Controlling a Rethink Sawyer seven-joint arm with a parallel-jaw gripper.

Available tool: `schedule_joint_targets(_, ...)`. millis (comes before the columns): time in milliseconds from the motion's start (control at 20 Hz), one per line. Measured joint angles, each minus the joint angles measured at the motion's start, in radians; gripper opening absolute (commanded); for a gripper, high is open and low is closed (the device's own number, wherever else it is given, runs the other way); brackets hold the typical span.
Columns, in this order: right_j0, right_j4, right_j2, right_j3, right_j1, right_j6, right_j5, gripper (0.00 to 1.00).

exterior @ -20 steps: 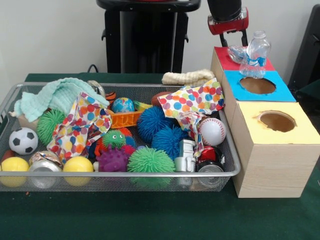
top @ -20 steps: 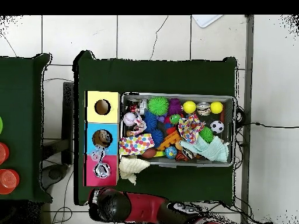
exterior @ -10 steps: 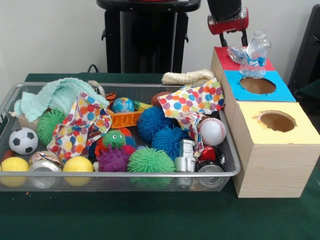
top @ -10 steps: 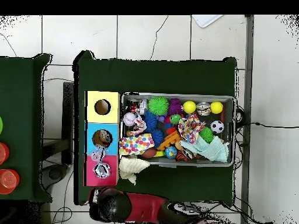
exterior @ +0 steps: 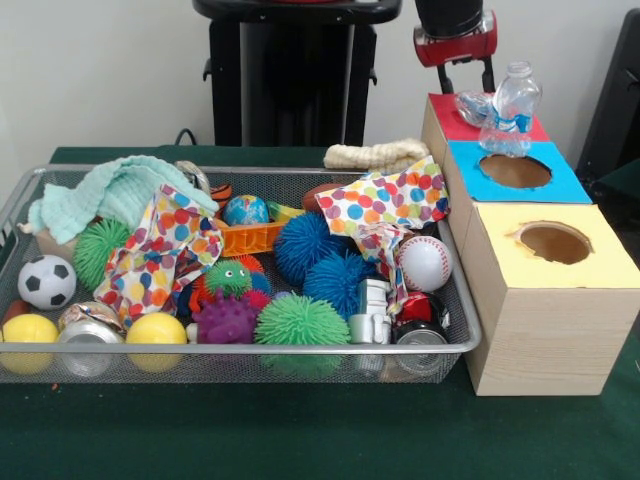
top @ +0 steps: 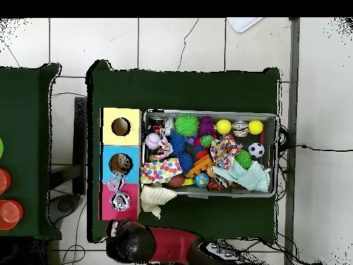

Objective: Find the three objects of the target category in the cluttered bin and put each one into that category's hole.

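Raised above the far end of the wooden box (exterior: 545,320), the gripper (exterior: 467,78) shows only two dark prongs under a red collar; they stand apart with nothing between them, and the arm above is cut off by the picture's top edge. From overhead the arm's red and black bulk (top: 148,243) covers the gripper, so nothing of it can be made out there.

Just below the prongs, a clear plastic bottle (exterior: 509,108) stands at the blue section's far edge, its lower part in plain sight, and a second crumpled clear piece (exterior: 470,104) lies beside it. The blue hole (exterior: 515,171) and the yellow hole (exterior: 553,242) next along look dark inside.

In the wire bin (exterior: 240,347), a spotted cloth (exterior: 385,205) drapes over the corner nearest the box, partly hiding a baseball (exterior: 425,262). Two cans (exterior: 420,335) (exterior: 85,325) sit half buried against the front rim.
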Motion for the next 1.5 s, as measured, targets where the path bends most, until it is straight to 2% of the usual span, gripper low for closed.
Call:
schedule_joint_targets(400, -0.005, 0.005, 0.002, 0.007, -0.060, 0.000, 0.033, 1.00)
schedule_joint_targets(500, -0.018, 0.019, 0.011, 0.015, -0.094, 0.000, 0.053, 1.00)
schedule_joint_targets(800, -0.033, 0.045, 0.016, 0.017, -0.136, 0.000, 0.065, 1.00)
schedule_joint_targets(1500, -0.033, 0.078, 0.026, 0.017, -0.149, 0.001, 0.065, 1.00)
